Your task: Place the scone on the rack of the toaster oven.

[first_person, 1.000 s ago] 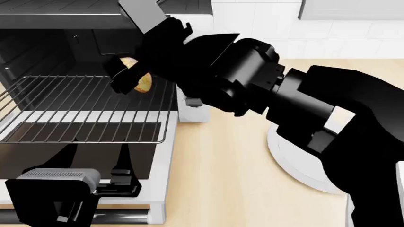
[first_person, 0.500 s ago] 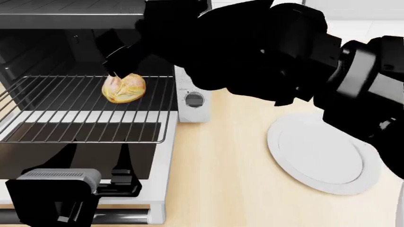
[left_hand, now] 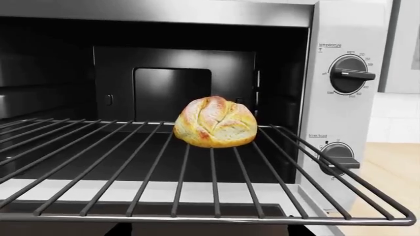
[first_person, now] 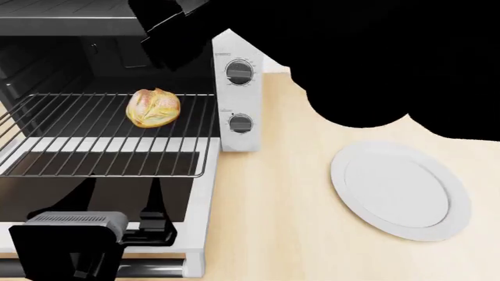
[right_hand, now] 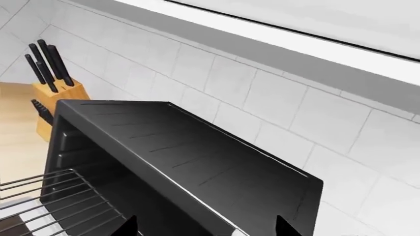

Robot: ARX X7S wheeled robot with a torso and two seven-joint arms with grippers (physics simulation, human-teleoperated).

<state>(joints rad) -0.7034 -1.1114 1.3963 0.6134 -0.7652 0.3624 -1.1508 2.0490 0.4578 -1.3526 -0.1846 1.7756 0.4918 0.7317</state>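
The golden scone (first_person: 153, 108) lies on the pulled-out wire rack (first_person: 93, 153) of the white toaster oven (first_person: 234, 93), free of both grippers. It also shows in the left wrist view (left_hand: 215, 123), lying on the rack (left_hand: 196, 191) in front of the black interior. My right gripper (first_person: 164, 52) is open and empty, raised above the scone by the oven's top edge; its fingertips (right_hand: 128, 227) stand wide apart. My left gripper (first_person: 149, 225) is low at the front edge of the lowered door, and its jaws look apart.
A white plate (first_person: 400, 190) lies on the wooden counter right of the oven. The oven door (first_person: 195, 193) hangs open toward me. A knife block (right_hand: 56, 98) stands beyond the oven by the tiled wall. My right arm blocks the upper right of the head view.
My right gripper let go of the scone, which now rests on the rack, and rose up and away from it. The left arm has not moved.
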